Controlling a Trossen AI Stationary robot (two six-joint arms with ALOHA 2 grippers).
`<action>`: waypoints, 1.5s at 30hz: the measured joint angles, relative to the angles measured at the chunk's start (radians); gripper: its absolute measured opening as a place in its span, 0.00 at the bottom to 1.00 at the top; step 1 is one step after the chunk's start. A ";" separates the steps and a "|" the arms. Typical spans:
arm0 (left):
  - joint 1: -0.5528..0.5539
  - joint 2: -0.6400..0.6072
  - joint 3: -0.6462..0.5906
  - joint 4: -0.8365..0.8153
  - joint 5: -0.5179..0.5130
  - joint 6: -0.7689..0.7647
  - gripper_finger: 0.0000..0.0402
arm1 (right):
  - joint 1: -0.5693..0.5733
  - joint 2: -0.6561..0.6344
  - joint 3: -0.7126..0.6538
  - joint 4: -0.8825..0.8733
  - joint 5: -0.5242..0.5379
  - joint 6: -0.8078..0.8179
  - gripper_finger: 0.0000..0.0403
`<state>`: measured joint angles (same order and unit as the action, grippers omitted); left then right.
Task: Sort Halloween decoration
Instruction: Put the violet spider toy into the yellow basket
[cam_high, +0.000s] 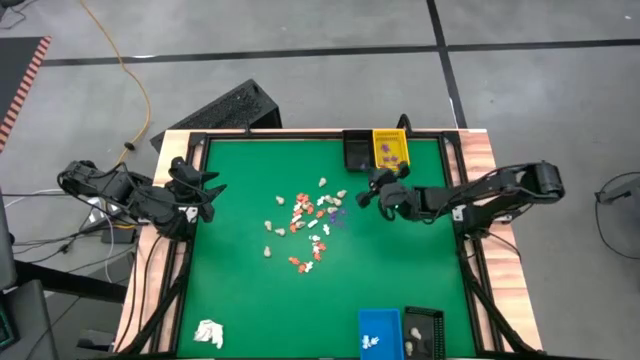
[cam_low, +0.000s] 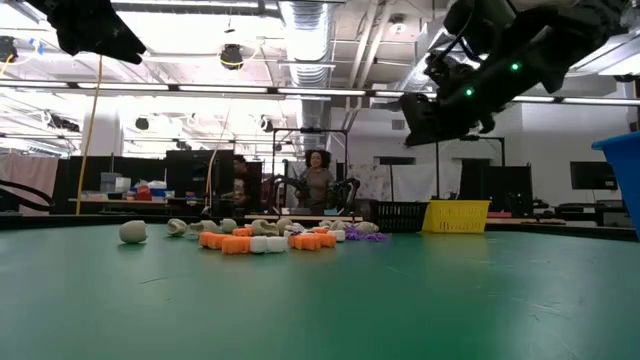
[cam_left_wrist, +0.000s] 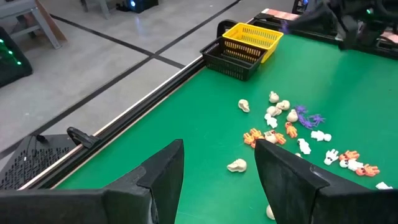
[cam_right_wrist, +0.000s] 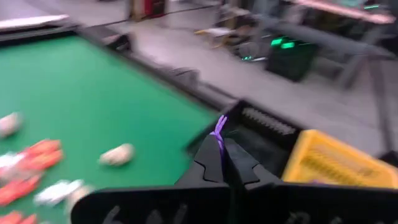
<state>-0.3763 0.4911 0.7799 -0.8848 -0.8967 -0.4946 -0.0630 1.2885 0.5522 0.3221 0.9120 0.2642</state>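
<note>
The Halloween decoration pieces (cam_high: 305, 228) lie scattered on the middle of the green table: orange, white, cream and purple ones (cam_left_wrist: 292, 127). My right gripper (cam_high: 364, 197) hangs above the table just right of the pile, near the far baskets, shut on one purple piece (cam_right_wrist: 219, 129). It is raised well clear of the table in the low view (cam_low: 418, 108). My left gripper (cam_high: 207, 190) waits open at the table's left edge, with nothing between its fingers (cam_left_wrist: 217, 171). My right gripper pinches a thin purple piece between its two fingertips (cam_right_wrist: 214, 155). A purple strand of it (cam_right_wrist: 219, 127) sticks out past the tips. The fingers point nearly level, toward the table's left. The piece is lifted clear of the table.
A yellow basket (cam_high: 390, 148) and a black basket (cam_high: 357, 150) stand at the far edge, right of centre. A blue bin (cam_high: 378, 332) and a black bin (cam_high: 423, 332) stand at the near edge. A white wadded lump (cam_high: 209, 333) lies near the front left corner.
</note>
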 joint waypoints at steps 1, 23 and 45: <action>0.000 0.000 0.000 0.000 0.000 0.000 0.47 | -0.023 -0.011 0.000 -0.015 0.014 0.000 0.00; 0.000 0.000 0.000 0.000 0.000 -0.003 0.47 | -0.538 -0.023 0.000 -0.220 -0.396 0.130 0.07; 0.000 0.000 0.000 0.000 0.000 -0.001 0.47 | -0.435 -0.026 0.000 -0.111 -0.722 -0.083 0.33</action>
<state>-0.3762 0.4909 0.7799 -0.8852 -0.8967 -0.4951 -0.4980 1.2621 0.5518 0.2107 0.1896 0.1813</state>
